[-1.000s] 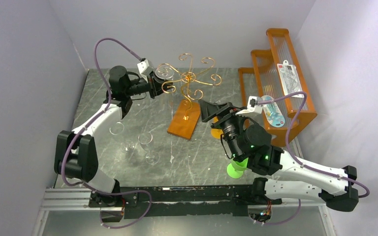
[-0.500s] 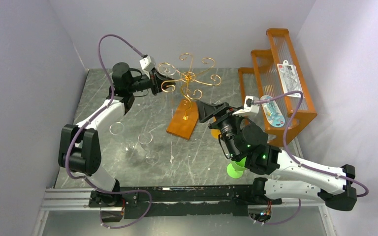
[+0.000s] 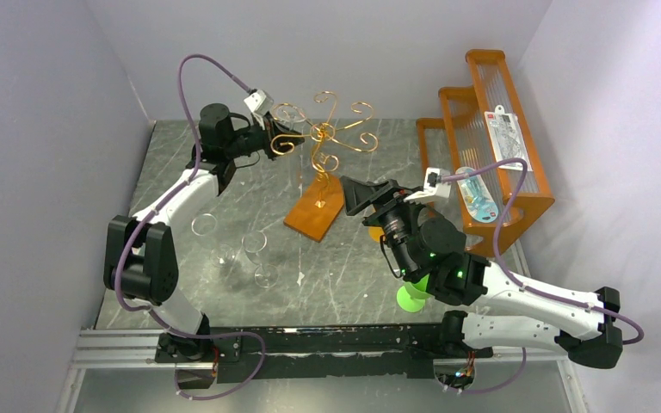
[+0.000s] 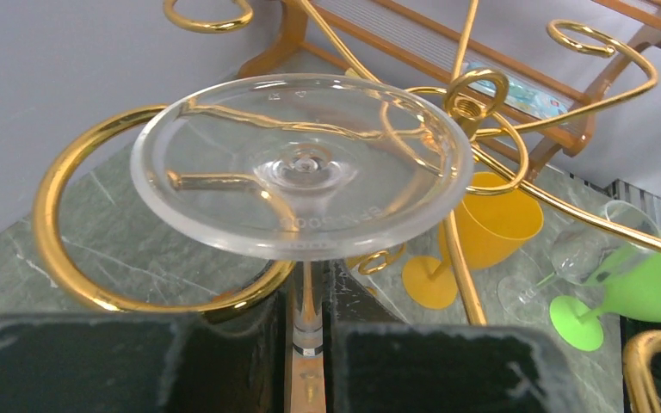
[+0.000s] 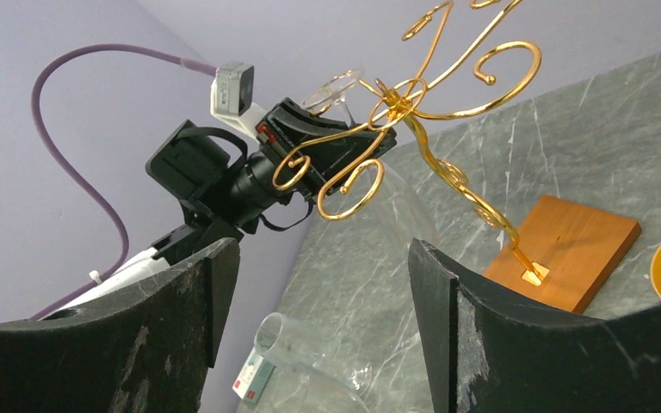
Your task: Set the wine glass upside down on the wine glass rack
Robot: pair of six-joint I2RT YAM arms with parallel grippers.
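One grey marbled table [image 3: 353,275] carries everything. An orange stepped wooden shelf [image 3: 484,57] stands along its right edge, with packaged items lying on it.

Left arm: reaches up the left side of the table to the rack, raised. Right arm: stretched toward the table's middle, wrist just right of the rack's base.

Wine glass rack [image 3: 325,138]: stands mid-table toward the back, gold scroll arms spread from a thin post on a rectangular wooden base [image 3: 314,211].

Left gripper [image 4: 308,366]: jaws clamped on the stem of the wine glass [image 4: 301,163]. The glass is inverted, foot uppermost, at the rack's left scroll loop. The clear foot overlaps that gold ring in the wrist view. Cannot tell whether the foot rests on the wire.

Right gripper [image 5: 323,327]: jaws wide apart, nothing between them, facing the rack.

A few clear glasses [image 3: 254,249] stand near the left arm. A green glass [image 3: 411,297] and a yellow glass [image 4: 491,228] stand beside the right arm, partly hidden in the top view.
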